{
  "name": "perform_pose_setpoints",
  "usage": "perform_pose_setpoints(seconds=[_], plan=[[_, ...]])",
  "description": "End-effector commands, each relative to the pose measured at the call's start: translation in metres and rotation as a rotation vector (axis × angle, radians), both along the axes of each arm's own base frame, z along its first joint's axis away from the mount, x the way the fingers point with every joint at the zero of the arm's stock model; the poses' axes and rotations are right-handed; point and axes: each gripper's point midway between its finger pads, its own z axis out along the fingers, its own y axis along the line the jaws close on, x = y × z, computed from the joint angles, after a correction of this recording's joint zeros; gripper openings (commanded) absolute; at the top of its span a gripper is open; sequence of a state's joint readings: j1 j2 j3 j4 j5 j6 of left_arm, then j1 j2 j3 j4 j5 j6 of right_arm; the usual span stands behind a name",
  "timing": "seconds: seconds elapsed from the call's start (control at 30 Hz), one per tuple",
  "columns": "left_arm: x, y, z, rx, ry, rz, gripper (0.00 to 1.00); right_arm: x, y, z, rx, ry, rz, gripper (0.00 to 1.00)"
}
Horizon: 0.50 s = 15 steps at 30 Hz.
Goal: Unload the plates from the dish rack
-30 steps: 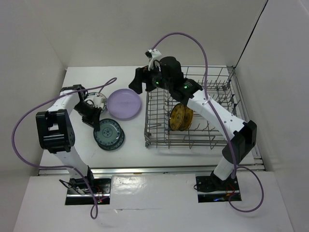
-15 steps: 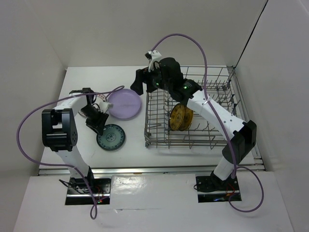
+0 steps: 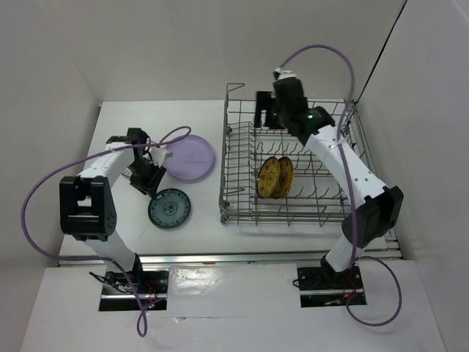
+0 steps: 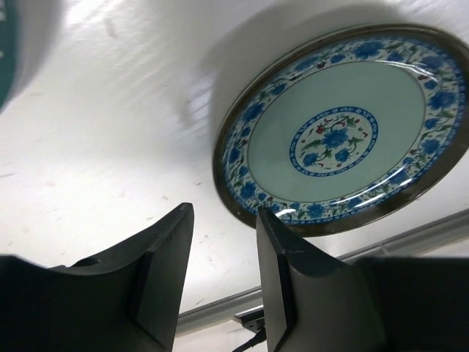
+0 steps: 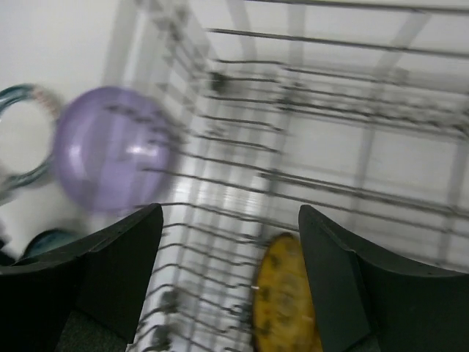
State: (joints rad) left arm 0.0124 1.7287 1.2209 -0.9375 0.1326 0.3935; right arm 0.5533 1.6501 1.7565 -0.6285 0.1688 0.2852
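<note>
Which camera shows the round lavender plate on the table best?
The top external view: the round lavender plate appears sharp, left of the grey wire dish rack. The right wrist view shows it blurred behind rack wires; the left wrist view misses it.

Setting: a robot test cell in a lab, not a kitchen. Plain white panels (image 3: 183,51) close in a white table (image 3: 205,220) at the top, left and right of the overhead frame. Left arm base (image 3: 121,282) and right arm base (image 3: 326,282) are bolted along the bottom edge, with a purple cable (image 3: 315,47) looping free above. Only household props: a wire dish rack (image 3: 278,218) centre right, and plates (image 3: 168,209) on the bare tabletop to its left.
</note>
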Motion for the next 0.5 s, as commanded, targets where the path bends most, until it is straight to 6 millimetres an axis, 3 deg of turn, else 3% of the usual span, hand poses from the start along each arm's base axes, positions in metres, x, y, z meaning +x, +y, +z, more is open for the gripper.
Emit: perform_pose_setpoints(seconds=[0.0,0.1,0.2,0.23,0.3,0.47], plan=[[0.016,0.002,0.035,0.018,-0.138,0.081,0.53,-0.014,-0.109,-0.007,-0.041,0.097,-0.277,0.81],[0.024,-0.006,0.056,-0.031,-0.201,0.136,0.53,-0.031,-0.153,-0.054,-0.084,0.211,-0.362,0.76],[0.028,-0.010,0.073,-0.052,-0.243,0.166,0.53,-0.043,-0.173,-0.080,-0.087,0.300,-0.392,0.70],[0.030,-0.011,0.082,-0.059,-0.269,0.187,0.53,-0.050,-0.175,-0.097,-0.093,0.346,-0.388,0.69],[0.034,-0.009,0.092,-0.056,-0.308,0.206,0.53,-0.059,-0.168,-0.113,-0.080,0.397,-0.352,0.64],[0.037,-0.006,0.111,-0.046,-0.379,0.232,0.53,-0.074,-0.144,-0.132,0.023,0.427,-0.244,0.57]])
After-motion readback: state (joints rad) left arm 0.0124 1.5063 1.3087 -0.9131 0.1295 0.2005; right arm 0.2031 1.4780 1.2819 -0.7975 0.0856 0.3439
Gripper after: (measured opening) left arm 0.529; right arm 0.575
